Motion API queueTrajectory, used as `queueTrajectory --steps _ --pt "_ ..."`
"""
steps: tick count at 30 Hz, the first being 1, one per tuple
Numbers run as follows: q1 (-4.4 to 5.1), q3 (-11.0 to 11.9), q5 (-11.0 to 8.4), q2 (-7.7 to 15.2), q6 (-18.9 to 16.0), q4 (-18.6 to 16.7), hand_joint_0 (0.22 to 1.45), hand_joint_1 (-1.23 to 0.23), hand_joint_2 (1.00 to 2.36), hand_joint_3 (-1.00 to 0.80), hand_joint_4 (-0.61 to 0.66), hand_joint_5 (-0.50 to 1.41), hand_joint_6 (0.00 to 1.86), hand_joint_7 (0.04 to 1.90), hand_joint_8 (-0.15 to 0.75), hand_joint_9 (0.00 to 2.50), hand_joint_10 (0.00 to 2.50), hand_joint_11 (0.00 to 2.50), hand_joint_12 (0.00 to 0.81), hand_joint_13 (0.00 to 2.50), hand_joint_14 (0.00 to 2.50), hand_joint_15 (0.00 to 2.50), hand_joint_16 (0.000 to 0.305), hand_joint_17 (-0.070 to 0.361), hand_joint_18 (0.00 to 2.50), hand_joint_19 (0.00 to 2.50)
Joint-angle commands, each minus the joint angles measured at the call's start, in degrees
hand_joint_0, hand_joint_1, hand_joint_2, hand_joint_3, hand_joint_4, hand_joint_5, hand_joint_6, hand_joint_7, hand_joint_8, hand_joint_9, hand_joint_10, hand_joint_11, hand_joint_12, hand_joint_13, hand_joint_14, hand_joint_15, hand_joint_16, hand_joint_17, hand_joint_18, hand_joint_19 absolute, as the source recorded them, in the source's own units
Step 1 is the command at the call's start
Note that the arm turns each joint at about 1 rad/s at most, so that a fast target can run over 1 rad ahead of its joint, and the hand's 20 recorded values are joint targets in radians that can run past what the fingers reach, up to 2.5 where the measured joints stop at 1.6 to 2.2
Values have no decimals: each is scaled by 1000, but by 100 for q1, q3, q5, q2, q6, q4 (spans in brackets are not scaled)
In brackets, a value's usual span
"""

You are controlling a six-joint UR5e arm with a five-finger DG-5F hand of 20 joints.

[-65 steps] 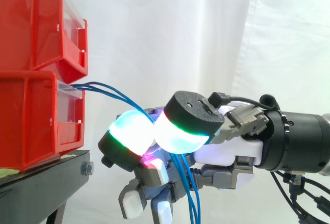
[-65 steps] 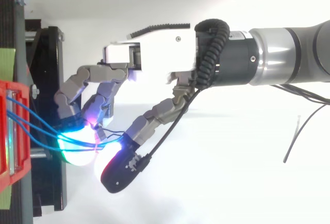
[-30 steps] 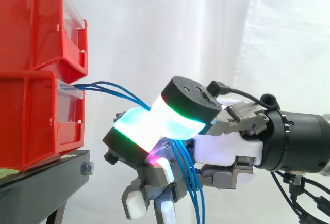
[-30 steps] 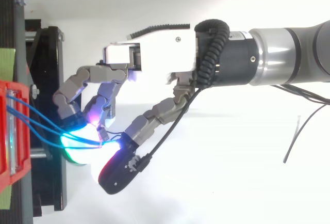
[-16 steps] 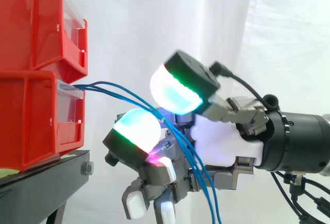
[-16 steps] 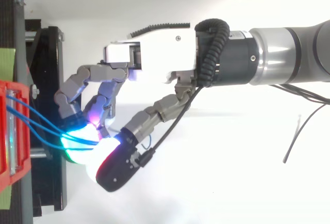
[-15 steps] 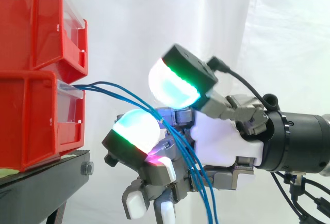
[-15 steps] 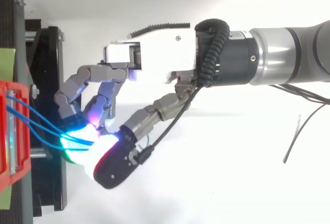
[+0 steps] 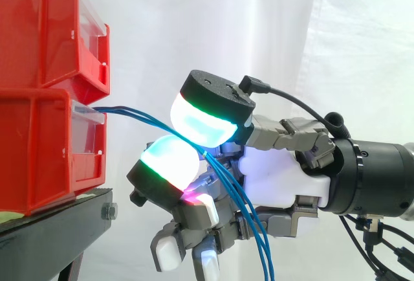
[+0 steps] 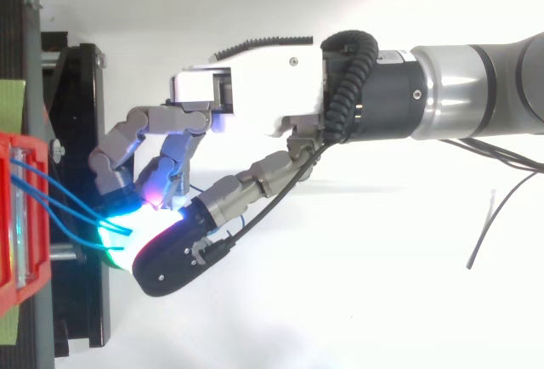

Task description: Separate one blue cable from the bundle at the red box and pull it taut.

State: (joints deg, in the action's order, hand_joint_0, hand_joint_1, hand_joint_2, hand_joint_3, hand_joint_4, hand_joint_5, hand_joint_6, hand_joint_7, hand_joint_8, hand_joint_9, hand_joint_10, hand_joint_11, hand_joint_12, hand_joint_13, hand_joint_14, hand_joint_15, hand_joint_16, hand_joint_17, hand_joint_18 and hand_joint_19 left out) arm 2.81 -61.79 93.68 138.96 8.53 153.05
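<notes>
1. Beside the lower red box (image 9: 39,145), the hand (image 9: 278,177) reaches in from the right.
2. Blue cables (image 9: 129,109) come out of the front of that box and run to the hand, bending a little.
3. Its fingers (image 9: 167,161) are curled, and the thumb (image 9: 207,109) sits on top, squeezing the blue cables between the glowing pads.
4. Past the pads, the cables hang down in front of the palm.
5. That box sits on a black stand (image 9: 58,229), with another red box (image 9: 39,28) on top of it.
</notes>
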Motion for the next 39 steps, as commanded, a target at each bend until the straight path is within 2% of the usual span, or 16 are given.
queueTrajectory --steps 1,3,6,11,25,28,31,33,36,39 --pt "0 0 1 0 0 -4 685 -891 1018 -224 60 -177 871 1132 374 958 22 1066 391 786 19 532 50 112 861 644" --pt "0 0 1 0 0 14 732 -931 1016 -277 29 -185 885 1108 369 951 22 1069 388 785 18 520 50 112 859 618" --pt "0 0 1 0 0 5 801 -971 1011 -361 17 -188 900 1168 362 964 21 1077 381 783 20 531 48 108 836 612" --pt "0 0 1 0 9 -4 855 -959 1000 -500 0 -178 911 1202 355 977 19 1083 377 779 20 531 48 107 807 619" --pt "0 0 1 0 9 -4 834 -964 1000 -500 3 -167 916 1212 356 1029 22 1124 372 803 19 526 47 106 840 585" --pt "0 0 1 0 9 -4 843 -965 1000 -500 -60 -165 915 1263 350 1038 23 1134 368 802 19 524 47 105 834 594" --pt "0 0 1 0 9 -12 860 -969 1000 -500 -165 -160 916 1302 301 1072 23 1122 365 797 19 528 46 104 814 604" --pt "0 0 1 0 9 -4 882 -981 1000 -500 -264 -147 916 1420 222 1092 23 1117 356 800 21 542 44 100 778 631" --pt "0 0 1 0 17 -4 898 -980 1002 -478 -301 -141 916 1499 171 1099 23 1074 341 814 21 565 43 97 761 651" --pt "0 0 1 0 9 -4 897 -974 1000 -500 -299 -144 925 1438 163 1071 23 1088 341 819 22 573 43 97 772 617"
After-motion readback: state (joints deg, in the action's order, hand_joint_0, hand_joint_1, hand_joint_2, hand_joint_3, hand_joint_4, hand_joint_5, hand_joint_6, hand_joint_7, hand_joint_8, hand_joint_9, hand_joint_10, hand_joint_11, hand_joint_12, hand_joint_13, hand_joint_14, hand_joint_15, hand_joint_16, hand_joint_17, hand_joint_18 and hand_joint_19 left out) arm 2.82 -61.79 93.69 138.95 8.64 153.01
